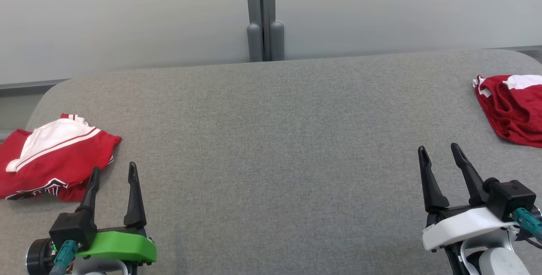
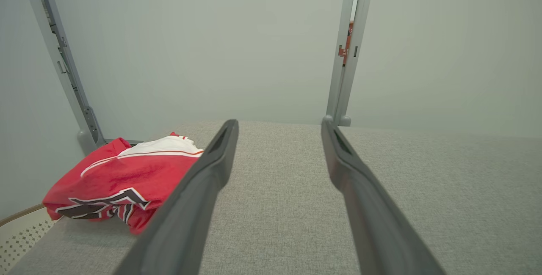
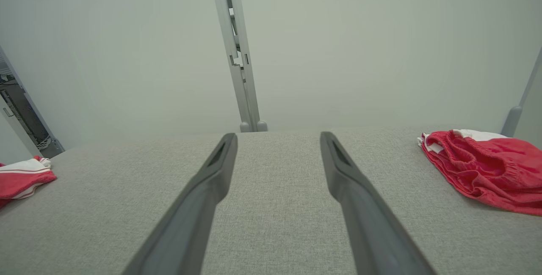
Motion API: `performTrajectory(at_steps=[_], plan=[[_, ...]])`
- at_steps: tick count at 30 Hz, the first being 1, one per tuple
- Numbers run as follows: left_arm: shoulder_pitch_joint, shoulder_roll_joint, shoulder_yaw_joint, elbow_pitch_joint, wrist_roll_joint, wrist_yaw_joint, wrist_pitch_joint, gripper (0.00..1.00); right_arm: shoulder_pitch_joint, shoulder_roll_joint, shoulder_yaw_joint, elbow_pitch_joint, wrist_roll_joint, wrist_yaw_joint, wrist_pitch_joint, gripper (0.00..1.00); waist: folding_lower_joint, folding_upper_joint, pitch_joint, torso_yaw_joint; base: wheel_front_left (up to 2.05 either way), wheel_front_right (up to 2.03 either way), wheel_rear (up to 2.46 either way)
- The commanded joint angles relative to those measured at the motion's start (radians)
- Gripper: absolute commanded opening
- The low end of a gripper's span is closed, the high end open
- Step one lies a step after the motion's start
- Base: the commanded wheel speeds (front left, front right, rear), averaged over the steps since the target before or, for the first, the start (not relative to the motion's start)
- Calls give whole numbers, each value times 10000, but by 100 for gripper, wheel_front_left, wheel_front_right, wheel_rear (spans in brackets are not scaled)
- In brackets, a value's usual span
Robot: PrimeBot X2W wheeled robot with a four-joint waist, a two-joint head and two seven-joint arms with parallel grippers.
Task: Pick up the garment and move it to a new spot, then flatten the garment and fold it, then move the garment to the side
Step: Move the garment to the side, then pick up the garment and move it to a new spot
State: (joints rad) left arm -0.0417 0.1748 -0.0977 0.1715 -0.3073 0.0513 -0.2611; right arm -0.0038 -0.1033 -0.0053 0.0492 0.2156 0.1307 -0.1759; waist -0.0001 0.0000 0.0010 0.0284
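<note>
Left gripper (image 1: 114, 167): fingers were spread wide, nothing in them.
Right gripper (image 1: 438, 146): same deal, parted and empty.
Folded red-and-white garment (image 1: 55, 160): lay just beside the left gripper, on its outer side.
Crumpled red garment (image 1: 514, 112): sat ahead and right of the right gripper, apart.
Grey padded table (image 1: 271, 139): under both grippers.

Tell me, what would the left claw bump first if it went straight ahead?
Likely nothing soon: the left gripper points over the bare grey surface toward the pale wall. The red garment lies off to its left, probably missed.
</note>
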Motion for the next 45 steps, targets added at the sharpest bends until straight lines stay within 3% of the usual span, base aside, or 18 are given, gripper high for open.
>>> performTrajectory(at_steps=[1,27,37,45], plan=[[139,78,0,40,-45,-41,-32,100,119,43,-14,-60,-84,1,54,100,1,0,-44,5,0,0,0],[113,175,-84,160,-201,94,-41,100,267,138,127,-142,-61,1,319,100,1,0,-116,112,0,0,0],[7,298,63,120,-306,190,-31,100,342,102,185,-160,-25,1,344,100,1,0,-11,823,0,0,0],[4,439,167,95,-353,245,-26,100,391,175,131,-90,-9,1,258,100,1,0,66,1828,0,0,0]])
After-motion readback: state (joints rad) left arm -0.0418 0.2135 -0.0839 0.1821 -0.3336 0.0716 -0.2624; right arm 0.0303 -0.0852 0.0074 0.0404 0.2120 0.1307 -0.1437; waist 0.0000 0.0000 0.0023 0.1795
